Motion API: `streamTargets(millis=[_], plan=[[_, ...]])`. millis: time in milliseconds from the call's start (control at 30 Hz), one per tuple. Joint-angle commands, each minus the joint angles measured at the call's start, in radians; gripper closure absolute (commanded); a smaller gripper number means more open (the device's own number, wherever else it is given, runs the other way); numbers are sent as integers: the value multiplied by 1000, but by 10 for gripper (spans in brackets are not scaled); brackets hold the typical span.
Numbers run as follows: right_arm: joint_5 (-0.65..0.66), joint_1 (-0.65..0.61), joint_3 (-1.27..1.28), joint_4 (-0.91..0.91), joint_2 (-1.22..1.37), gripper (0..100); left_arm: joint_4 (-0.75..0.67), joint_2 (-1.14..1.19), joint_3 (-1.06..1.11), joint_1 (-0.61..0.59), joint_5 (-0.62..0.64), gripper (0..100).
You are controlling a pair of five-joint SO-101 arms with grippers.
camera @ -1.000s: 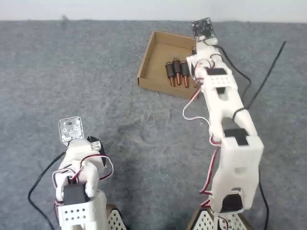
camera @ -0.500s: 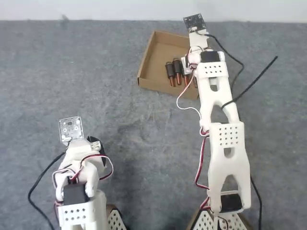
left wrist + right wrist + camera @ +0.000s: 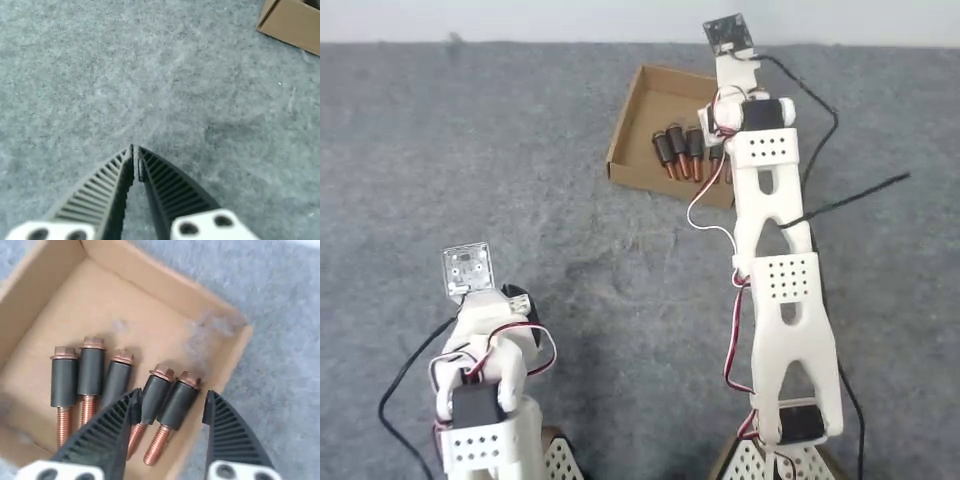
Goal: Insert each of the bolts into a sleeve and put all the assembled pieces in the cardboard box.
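The cardboard box (image 3: pixel 645 110) sits at the table's far side, right of centre. Several assembled pieces (image 3: pixel 678 150), copper bolts in black sleeves, lie side by side on its floor. My right gripper (image 3: pixel 172 393) hangs open just above the box (image 3: pixel 65 310), its fingers either side of the two pieces (image 3: pixel 177 400) nearest the box wall, touching neither. The other pieces (image 3: pixel 90 372) lie beside them. My left gripper (image 3: pixel 135 149) is shut with nothing in it, low over bare carpet, and a box corner (image 3: pixel 295 22) shows far off.
Grey carpet (image 3: pixel 520 180) covers the whole table. The left arm (image 3: pixel 485 350) is folded back at the near left edge. The right arm (image 3: pixel 775 260) stretches from the near right edge to the box, with cables (image 3: pixel 850 195) trailing beside it.
The right arm has barely shifted over the box, its gripper only turned a little. More pieces now show in the box. The left arm has not moved.
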Motion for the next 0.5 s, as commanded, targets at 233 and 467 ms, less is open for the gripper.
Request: streamTargets(millis=[233,467], plan=[[-12,-2,-121,320,-120,861,5,-20,-5,3,-8,989],[-12,25,-118,377,-228,966,5,-20,-5,3,-8,989]])
